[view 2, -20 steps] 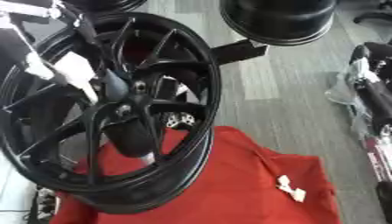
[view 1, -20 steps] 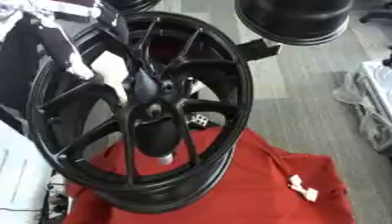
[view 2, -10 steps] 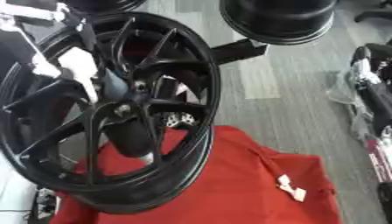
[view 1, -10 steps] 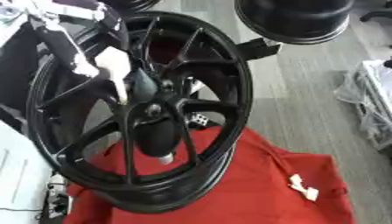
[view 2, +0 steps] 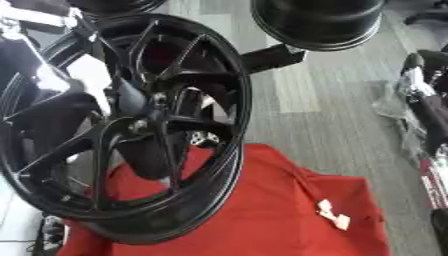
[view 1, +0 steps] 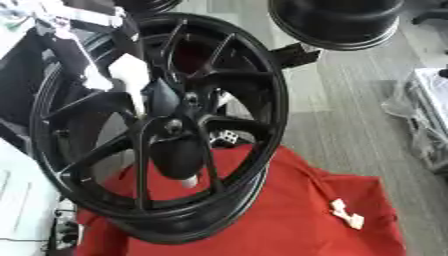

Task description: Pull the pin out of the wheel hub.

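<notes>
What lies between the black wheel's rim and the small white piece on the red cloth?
Only bare red cloth lies between the wheel rim and the small white piece; the left eye view shows it best.

The white hand (view 1: 131, 75) at the hub (view 1: 171, 107) of the wheel (view 1: 262, 100) has moved. A second ago it lay against the spokes left of the hub, in plain view. Half a second ago it had risen slightly and its pale finger pointed down toward the hub. Now it sits in nearly the same place, with the finger reaching down just beside the hub's centre.
</notes>
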### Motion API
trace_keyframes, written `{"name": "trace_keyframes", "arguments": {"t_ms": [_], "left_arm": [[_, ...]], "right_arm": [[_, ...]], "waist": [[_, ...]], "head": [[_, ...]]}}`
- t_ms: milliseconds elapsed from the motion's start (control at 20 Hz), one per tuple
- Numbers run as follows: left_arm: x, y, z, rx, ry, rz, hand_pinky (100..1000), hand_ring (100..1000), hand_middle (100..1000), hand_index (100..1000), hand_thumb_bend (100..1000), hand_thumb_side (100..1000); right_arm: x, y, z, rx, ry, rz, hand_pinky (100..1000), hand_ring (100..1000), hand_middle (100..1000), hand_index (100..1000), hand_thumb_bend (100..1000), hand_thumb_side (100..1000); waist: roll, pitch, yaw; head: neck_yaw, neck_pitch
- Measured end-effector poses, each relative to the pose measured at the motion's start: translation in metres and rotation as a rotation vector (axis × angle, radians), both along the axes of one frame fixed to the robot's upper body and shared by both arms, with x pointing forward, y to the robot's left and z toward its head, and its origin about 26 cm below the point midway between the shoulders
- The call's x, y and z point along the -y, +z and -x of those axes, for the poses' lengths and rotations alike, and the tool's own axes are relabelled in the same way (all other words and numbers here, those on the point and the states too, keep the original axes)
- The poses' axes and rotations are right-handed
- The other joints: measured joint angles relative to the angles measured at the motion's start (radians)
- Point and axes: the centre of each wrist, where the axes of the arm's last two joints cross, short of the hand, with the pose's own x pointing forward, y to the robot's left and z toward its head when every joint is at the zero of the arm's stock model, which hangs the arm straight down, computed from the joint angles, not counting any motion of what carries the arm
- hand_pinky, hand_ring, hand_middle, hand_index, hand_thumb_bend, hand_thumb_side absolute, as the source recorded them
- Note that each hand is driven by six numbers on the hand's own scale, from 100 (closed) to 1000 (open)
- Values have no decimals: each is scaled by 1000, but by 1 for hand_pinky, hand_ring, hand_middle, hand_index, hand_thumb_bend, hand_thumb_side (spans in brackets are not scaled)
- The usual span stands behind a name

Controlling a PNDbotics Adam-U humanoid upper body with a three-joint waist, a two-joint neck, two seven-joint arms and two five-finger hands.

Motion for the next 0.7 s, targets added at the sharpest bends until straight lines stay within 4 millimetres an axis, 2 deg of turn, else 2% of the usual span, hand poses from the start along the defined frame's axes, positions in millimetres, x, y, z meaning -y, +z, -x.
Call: {"name": "trace_keyframes", "arguments": {"t_ms": [150, 450, 600, 700], "left_arm": [[-2, 8, 3, 31, 3, 4, 733, 682, 521, 224, 100, 100], [-6, 30, 11, 80, 5, 62, 728, 675, 517, 202, 100, 100], [-11, 50, 18, 107, 13, 130, 723, 670, 513, 200, 100, 100], [-23, 68, 24, 129, 42, 202, 718, 667, 509, 199, 100, 100]], "right_arm": [[0, 0, 0, 0, 0, 0, 827, 639, 573, 702, 227, 374], [0, 0, 0, 0, -1, 0, 828, 639, 573, 702, 230, 372], [0, 0, 0, 0, -2, 0, 828, 640, 573, 702, 231, 372], [1, -1, 1, -1, -4, -1, 828, 640, 573, 702, 231, 371]], "waist": [[0, 0, 2], [-1, 0, 6], [-5, 0, 9], [-6, 0, 14]], "head": [[0, 0], [-1, 0], [-3, 0], [-6, 0]]}}
